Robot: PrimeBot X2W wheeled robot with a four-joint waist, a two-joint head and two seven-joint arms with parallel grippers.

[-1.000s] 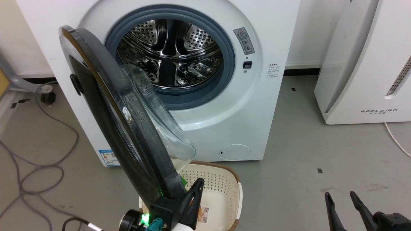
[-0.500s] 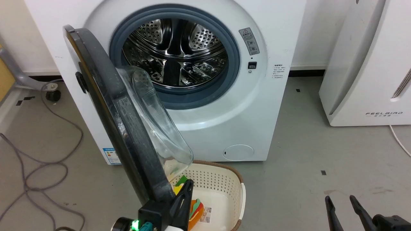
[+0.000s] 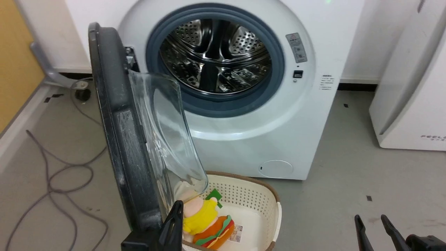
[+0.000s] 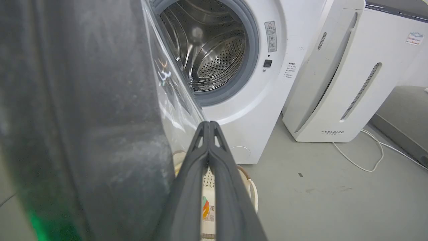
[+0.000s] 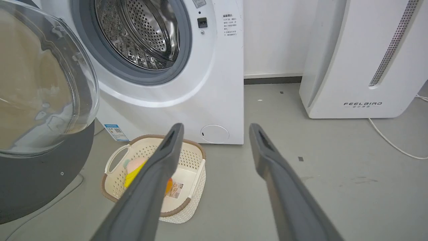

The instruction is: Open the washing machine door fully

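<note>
Standing out roughly square to the machine front, the washing machine door [image 3: 118,139] shows nearly edge-on in the head view, hung from its metal hinge [image 3: 130,55] at the left of the drum mouth [image 3: 216,55]. It is open, though not yet folded back fully. The left gripper [image 4: 209,125] has its fingers pressed together on nothing, lying just beside the door's inner lower rim; whether they touch it I cannot tell. The right gripper [image 3: 370,218] hangs spread wide and empty, well apart from the door.

The door looks stiff and fairly heavy, likely swinging freely. Its glass bowl [image 3: 163,132] is slick, curved and breakable, so the dull dark rim far from the hinge seems the better place to push.
</note>
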